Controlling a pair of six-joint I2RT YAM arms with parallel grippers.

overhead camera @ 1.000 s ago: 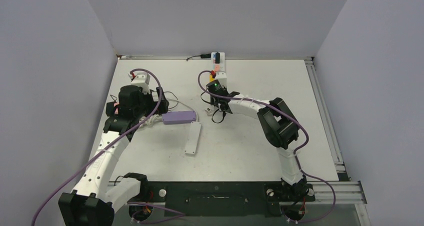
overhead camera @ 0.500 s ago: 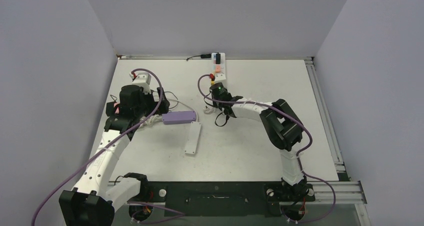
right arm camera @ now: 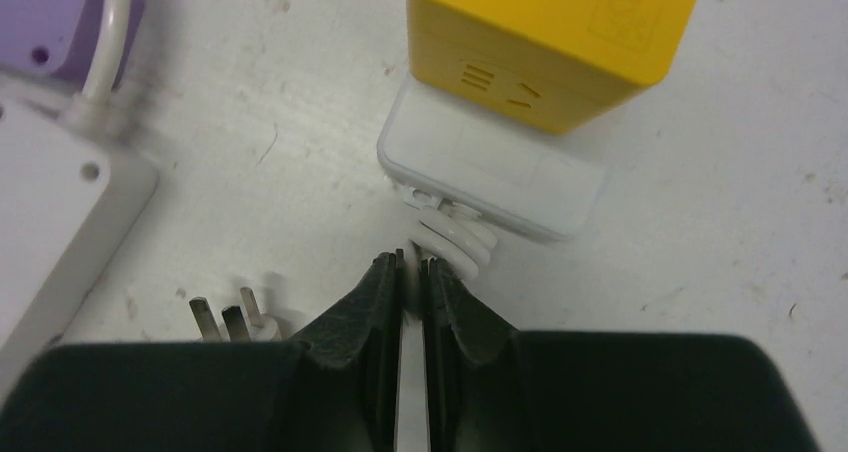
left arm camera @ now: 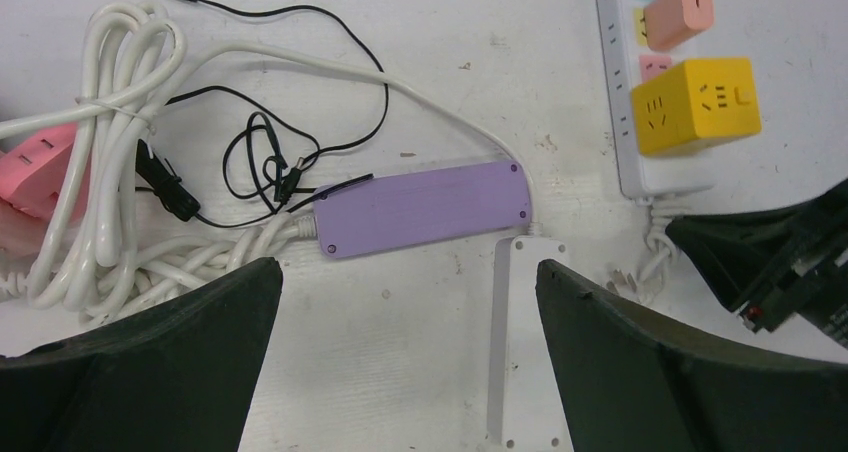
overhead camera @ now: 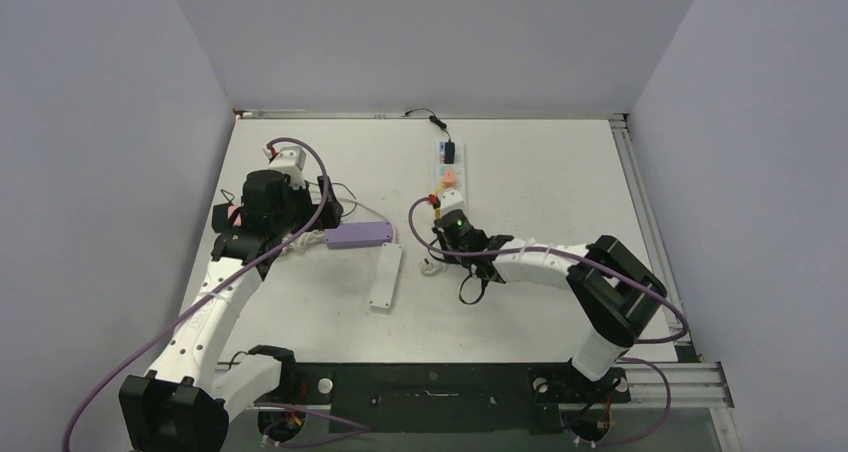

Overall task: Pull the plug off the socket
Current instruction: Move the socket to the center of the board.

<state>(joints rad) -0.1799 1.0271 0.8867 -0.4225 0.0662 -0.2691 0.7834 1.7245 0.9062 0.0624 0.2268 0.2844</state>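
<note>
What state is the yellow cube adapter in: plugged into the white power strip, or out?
Plugged in. The yellow cube adapter sits flush on the white power strip at its end socket, no prongs showing between them.

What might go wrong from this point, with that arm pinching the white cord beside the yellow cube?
1. The right jaws are shut on the thin white cord, not on a plug. Pulling may just drag the whole white power strip, with the yellow cube adapter plugged in.
2. The cord kinks where it enters the strip, so tugging could strain it there.
3. The left jaws stand open, pinning nothing down.
</note>
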